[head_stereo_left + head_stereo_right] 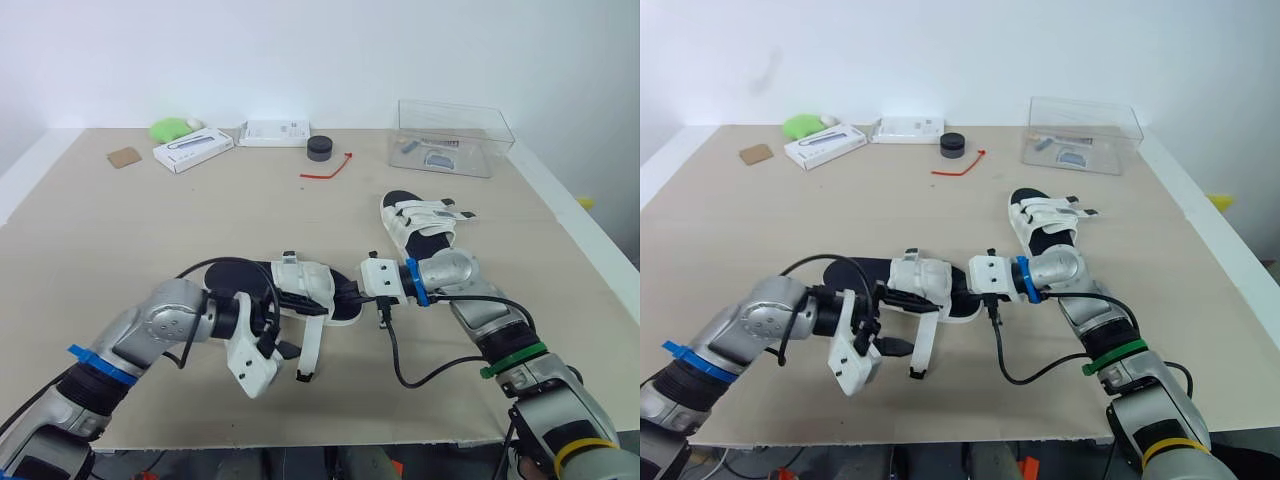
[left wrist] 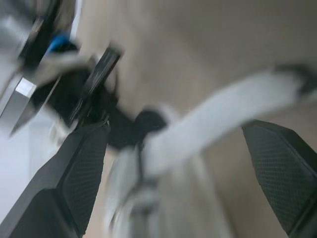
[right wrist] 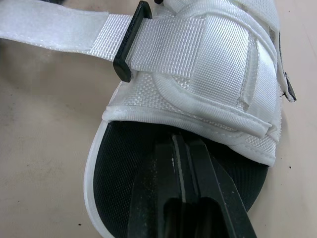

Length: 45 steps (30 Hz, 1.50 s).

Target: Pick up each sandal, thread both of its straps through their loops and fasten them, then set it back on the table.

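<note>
Left wrist view: your left gripper (image 2: 176,131) gapes around the loose strap (image 2: 233,99) of the sandal (image 1: 300,285); your right gripper (image 3: 181,141), closed, presses its footbed (image 3: 124,163).

Near sandal (image 1: 312,285): white upper, black footbed, lying front centre; one strap (image 1: 311,345) through black loop (image 3: 130,44), end trailing loose. Far sandal (image 1: 420,225): same make, flat, further right, straps sticking out past its side.

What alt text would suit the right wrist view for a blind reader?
Close-up of a white sandal with a black footbed above a tan table; one white strap runs through a black loop. The right gripper, fingers shut, reaches over the footbed.
</note>
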### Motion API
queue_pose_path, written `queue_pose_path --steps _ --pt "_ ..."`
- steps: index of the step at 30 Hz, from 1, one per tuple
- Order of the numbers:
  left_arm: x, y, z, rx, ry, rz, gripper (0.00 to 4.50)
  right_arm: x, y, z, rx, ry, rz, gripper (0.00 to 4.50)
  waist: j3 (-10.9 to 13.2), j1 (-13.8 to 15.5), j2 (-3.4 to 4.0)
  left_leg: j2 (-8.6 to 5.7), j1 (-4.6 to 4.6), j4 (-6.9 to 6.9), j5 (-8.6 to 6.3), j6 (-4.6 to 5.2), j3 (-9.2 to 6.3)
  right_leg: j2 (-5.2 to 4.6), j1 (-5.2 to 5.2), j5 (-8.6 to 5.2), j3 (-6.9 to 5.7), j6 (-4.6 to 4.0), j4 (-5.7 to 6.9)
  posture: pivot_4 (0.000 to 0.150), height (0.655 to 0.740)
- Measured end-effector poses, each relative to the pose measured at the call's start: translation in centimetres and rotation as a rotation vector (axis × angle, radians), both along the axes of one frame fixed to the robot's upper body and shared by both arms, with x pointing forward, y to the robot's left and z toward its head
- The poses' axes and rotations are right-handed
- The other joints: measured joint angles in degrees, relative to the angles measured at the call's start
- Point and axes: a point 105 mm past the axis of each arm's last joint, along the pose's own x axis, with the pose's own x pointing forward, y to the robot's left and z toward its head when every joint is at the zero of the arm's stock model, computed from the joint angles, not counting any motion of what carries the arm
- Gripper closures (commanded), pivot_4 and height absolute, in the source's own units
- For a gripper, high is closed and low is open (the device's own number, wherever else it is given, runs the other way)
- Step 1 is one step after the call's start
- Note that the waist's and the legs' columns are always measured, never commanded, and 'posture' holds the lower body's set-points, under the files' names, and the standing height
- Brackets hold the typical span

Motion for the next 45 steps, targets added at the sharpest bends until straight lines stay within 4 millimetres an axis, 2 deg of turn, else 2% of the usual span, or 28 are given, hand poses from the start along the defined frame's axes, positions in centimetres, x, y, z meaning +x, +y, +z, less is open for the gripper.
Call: queue_pose_path --steps 4,7,11,12,13,15,19,21,26,27,30,31,34,38,45 --pt "-0.9 -0.6 -0.8 0.022 0.040 -0.050 0.13 -0.1 -0.2 -0.1 0.004 -0.004 -0.010 4.50 0.00 0.01 0.00 0.01 0.00 0.02 0.01 0.02 0.08 0.00 0.01 -0.01 0.05 0.00 0.00 0.150 0.7400" --pt "-1.0 -0.8 -0.8 0.034 0.040 -0.072 0.93 -0.2 -0.5 -0.1 0.009 -0.007 -0.024 4.50 -0.01 0.13 -0.01 0.01 -0.02 0.06 0.02 0.03 0.11 -0.03 0.03 -0.01 0.06 0.03 -0.01 0.150 0.7400" --pt "-0.6 -0.7 -1.1 0.064 0.052 -0.071 2.89 -0.3 -0.5 -0.1 0.014 -0.005 -0.031 4.50 -0.01 0.14 0.00 0.01 -0.03 0.06 0.03 0.04 0.14 -0.02 0.04 -0.01 0.07 0.03 -0.07 0.150 0.7400" --pt "-0.6 -0.6 -1.2 0.070 0.057 -0.067 3.27 -0.3 -0.6 -0.1 0.013 -0.007 -0.031 4.50 -0.01 0.14 0.00 0.01 -0.05 0.06 0.03 0.04 0.13 -0.02 0.04 0.00 0.06 0.05 -0.10 0.150 0.7400" --pt "-0.4 -0.5 -1.3 0.077 0.064 -0.063 3.93 -0.3 -0.6 -0.1 0.012 -0.009 -0.032 4.50 -0.01 0.14 0.00 0.01 -0.06 0.06 0.03 0.04 0.13 -0.02 0.04 0.02 0.05 0.09 -0.12 0.150 0.7400" --pt "-0.2 -0.4 -1.5 0.084 0.073 -0.051 4.38 -0.3 -0.6 0.0 0.012 -0.011 -0.033 4.50 -0.01 0.14 0.00 0.01 -0.08 0.06 0.03 0.04 0.12 -0.02 0.04 0.04 0.05 0.11 -0.15 0.150 0.7400" --pt "0.4 -0.2 -1.2 0.055 0.164 0.007 4.38 -0.3 -0.7 0.0 0.012 -0.010 -0.034 4.50 -0.01 0.14 0.00 0.01 -0.10 0.06 0.03 0.05 0.13 -0.02 0.05 0.04 0.06 0.11 -0.21 0.150 0.7400" --pt "1.0 -0.1 -0.5 -0.004 0.279 0.077 4.38 -0.3 -0.7 0.0 0.012 -0.011 -0.034 4.50 -0.01 0.13 0.00 0.01 -0.11 0.07 0.03 0.05 0.12 -0.01 0.04 0.06 0.06 0.15 -0.21 0.150 0.7400" --pt "3.1 0.2 3.3 -0.226 0.647 0.254 4.38 -0.3 -0.7 0.1 0.009 -0.011 -0.034 4.50 -0.01 0.14 -0.01 -0.01 -0.13 0.08 0.04 0.06 0.06 0.31 0.06 0.12 0.02 0.45 -0.22 0.150 0.7400" --pt "3.9 -0.1 4.5 -0.294 0.782 0.292 4.38 -0.2 -0.7 0.1 0.007 -0.012 -0.034 4.50 0.00 0.15 -0.01 -0.03 -0.14 0.09 0.04 0.06 0.05 0.34 0.07 0.12 0.05 0.51 -0.22 0.150 0.7400" --pt "5.1 -0.5 6.1 -0.375 0.908 0.331 4.38 -0.2 -0.7 0.1 0.006 -0.012 -0.032 4.50 0.01 0.09 -0.03 -0.05 -0.14 0.10 0.04 0.06 0.04 0.38 0.08 0.14 0.09 0.57 -0.25 0.150 0.7400" --pt "6.5 -0.6 6.7 -0.427 1.000 0.379 4.38 -0.2 -0.7 0.1 0.004 -0.012 -0.032 4.50 0.01 0.11 -0.03 -0.09 -0.15 0.11 0.06 0.07 0.00 0.38 0.09 0.16 0.09 0.60 -0.24 0.150 0.7400" --pt "8.8 -0.3 5.9 -0.481 1.129 0.486 4.38 -0.1 -0.8 0.1 0.004 -0.014 -0.038 4.50 0.02 -0.03 0.01 -0.12 -0.16 0.10 0.06 0.06 0.02 0.38 0.05 0.17 0.14 0.59 -0.26 0.150 0.7400" --pt "10.8 0.0 4.4 -0.513 1.237 0.583 4.38 0.0 -1.0 0.2 0.005 -0.020 -0.049 4.50 0.03 -0.03 -0.01 -0.12 -0.29 0.10 0.06 0.06 -0.04 0.36 -0.02 0.16 0.13 0.57 -0.27 0.150 0.7400" --pt "11.8 0.1 3.3 -0.456 1.260 0.602 4.38 0.1 -1.3 0.1 0.010 -0.024 -0.074 4.50 0.03 0.03 -0.02 -0.26 -0.31 0.10 0.06 0.05 -0.07 0.22 -0.01 0.17 0.12 0.59 -0.27 0.150 0.7400"
